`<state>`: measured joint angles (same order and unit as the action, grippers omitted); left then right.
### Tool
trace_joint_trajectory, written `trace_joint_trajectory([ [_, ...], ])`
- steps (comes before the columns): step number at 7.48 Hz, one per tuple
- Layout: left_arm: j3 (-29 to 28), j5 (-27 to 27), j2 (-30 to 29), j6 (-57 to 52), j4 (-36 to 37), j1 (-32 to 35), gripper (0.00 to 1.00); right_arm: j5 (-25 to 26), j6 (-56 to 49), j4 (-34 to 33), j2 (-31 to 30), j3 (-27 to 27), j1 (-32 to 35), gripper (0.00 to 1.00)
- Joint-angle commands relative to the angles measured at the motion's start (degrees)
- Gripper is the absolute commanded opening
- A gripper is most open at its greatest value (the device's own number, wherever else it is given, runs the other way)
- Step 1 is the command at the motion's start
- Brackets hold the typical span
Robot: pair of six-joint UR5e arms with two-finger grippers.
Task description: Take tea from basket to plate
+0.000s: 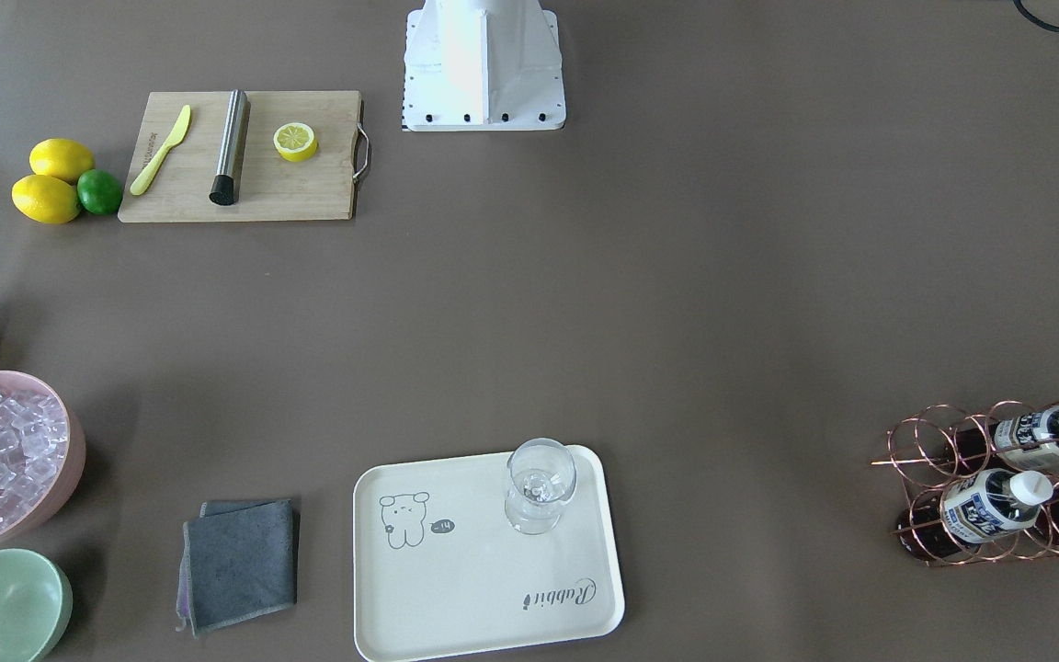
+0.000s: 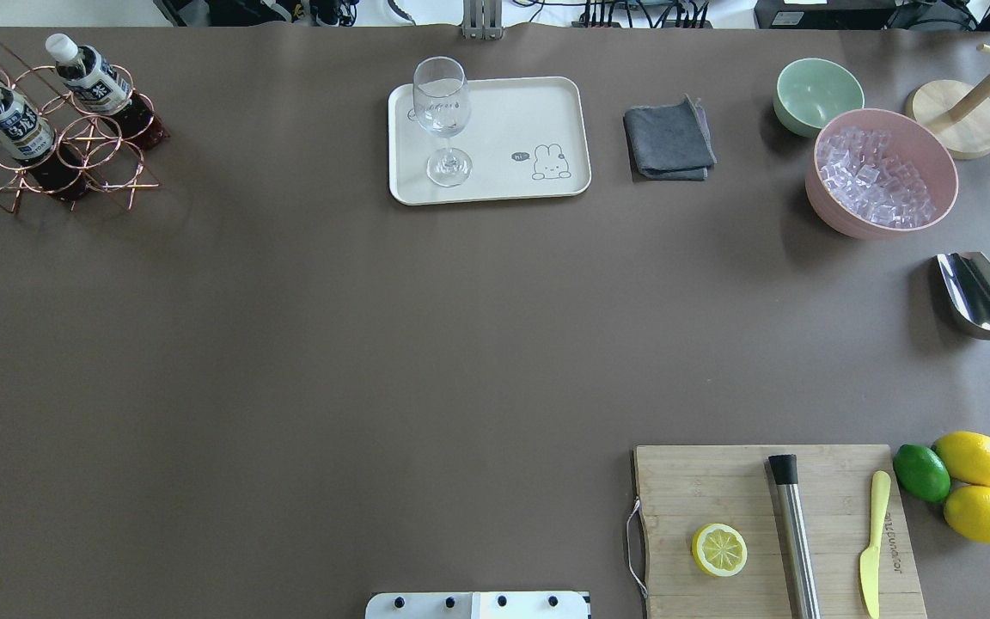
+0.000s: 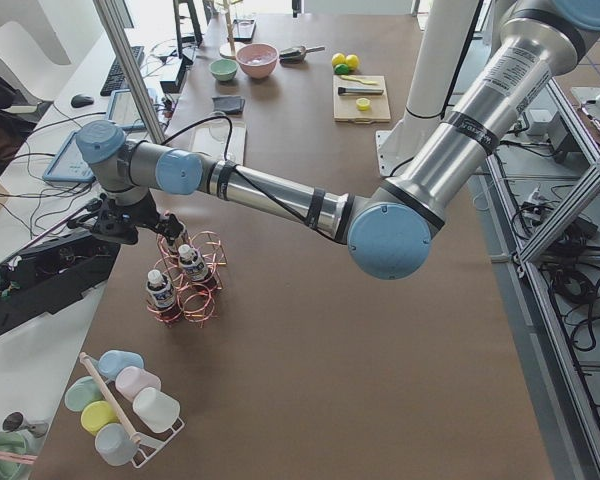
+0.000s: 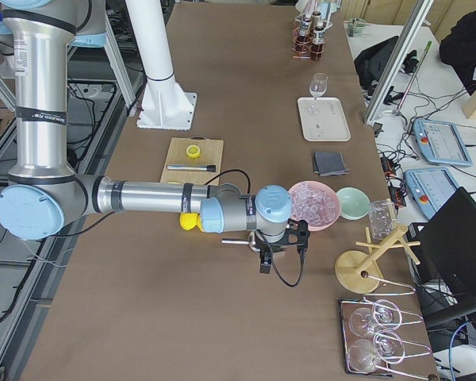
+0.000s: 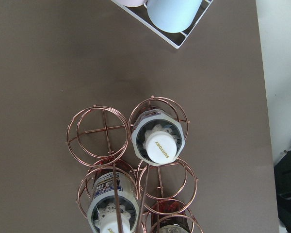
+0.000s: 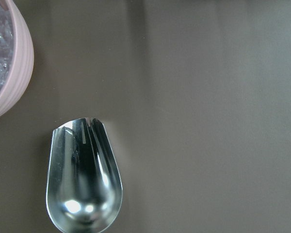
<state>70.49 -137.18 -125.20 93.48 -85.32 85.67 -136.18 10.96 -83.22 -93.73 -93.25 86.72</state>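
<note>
Three tea bottles stand in the copper wire basket (image 2: 108, 163) at the table's far left corner; two show clearly (image 2: 91, 73) (image 2: 5, 116). The left wrist view looks straight down on a white cap (image 5: 157, 145) and the basket's rings (image 5: 94, 131). My left gripper (image 3: 115, 225) hovers just above the basket (image 3: 205, 300); I cannot tell if it is open. The cream plate (image 2: 538, 112) lies far centre with a clear stemmed glass (image 2: 443, 112) on it. My right gripper (image 4: 282, 248) hangs over a metal scoop (image 6: 85, 174); whether it is open is unclear.
A pink bowl of ice (image 2: 882, 172), a green bowl (image 2: 817, 94) and a grey cloth (image 2: 669, 140) lie right of the plate. A cutting board (image 2: 770, 524) with a lemon half, a knife and a metal rod is near right. A rack of cups (image 3: 120, 400) stands beside the basket.
</note>
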Motion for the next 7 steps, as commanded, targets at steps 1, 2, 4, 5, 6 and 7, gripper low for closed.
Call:
trace_joint_trajectory([
  [1,0.08,-0.02,0.05,2.93,-1.59,-0.94,0.88,0.83,0.11,-0.01,-0.14,-1.14,-0.06,1.00],
  [2,0.17,-0.11,0.05,2.94,-1.60,-0.94,0.73,0.83,0.11,-0.01,0.21,-0.97,-0.06,1.00],
  [4,0.35,-0.11,0.05,3.02,-1.60,-0.94,0.69,0.83,0.11,-0.01,0.30,-1.14,-0.06,1.00],
  [5,0.52,-0.19,-0.04,3.63,-1.60,-0.94,0.69,0.83,0.11,-0.01,0.30,-1.06,-0.06,1.00],
  [6,0.61,-0.28,-0.04,3.90,-1.60,-0.94,0.69,0.83,0.11,0.08,0.39,-1.23,-0.15,1.00],
  [7,1.48,-0.28,0.05,4.34,-1.60,-1.03,0.69,0.83,0.11,0.08,0.56,-1.23,-0.24,1.00],
])
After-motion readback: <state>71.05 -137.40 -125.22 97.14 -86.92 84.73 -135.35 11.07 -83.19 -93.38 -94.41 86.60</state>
